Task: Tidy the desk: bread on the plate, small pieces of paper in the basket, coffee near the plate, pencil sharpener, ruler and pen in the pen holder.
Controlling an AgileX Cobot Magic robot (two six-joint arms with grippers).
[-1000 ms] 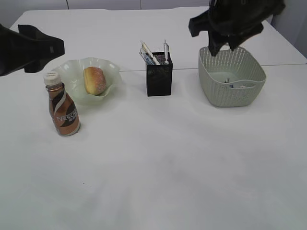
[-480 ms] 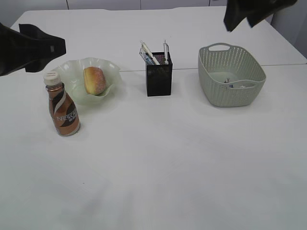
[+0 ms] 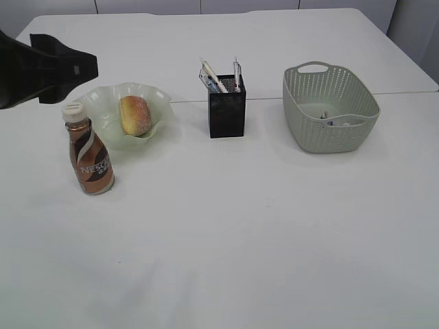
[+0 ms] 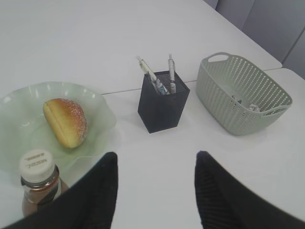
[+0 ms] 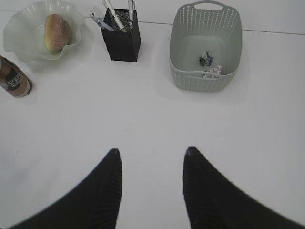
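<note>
A tidied white surface (image 3: pixel 240 226) stretches across the exterior view, its items lined up in the upper half of the frame. At upper left, the bread (image 3: pixel 135 114) lies on the pale green plate (image 3: pixel 103 103), and the coffee (image 3: pixel 89 154) stands upright just in front of the plate's lower left rim. At top centre the black pen holder (image 3: pixel 227 115) stands with a pen (image 3: pixel 236 72) and the ruler (image 3: pixel 212 75) sticking out of its top; the pencil sharpener cannot be made out. At upper right sits the basket (image 3: pixel 322 140) — the right wrist view shows the small pieces of paper (image 5: pixel 209 64) lying inside it, near its front wall.

The left gripper (image 4: pixel 155 188) hangs released above the surface, jaws apart with nothing between them, over the spot in front of the plate and bottle. The right gripper (image 5: pixel 152 188) — out of the exterior frame — likewise stands released and empty, high above the bare lower middle of the surface.
</note>
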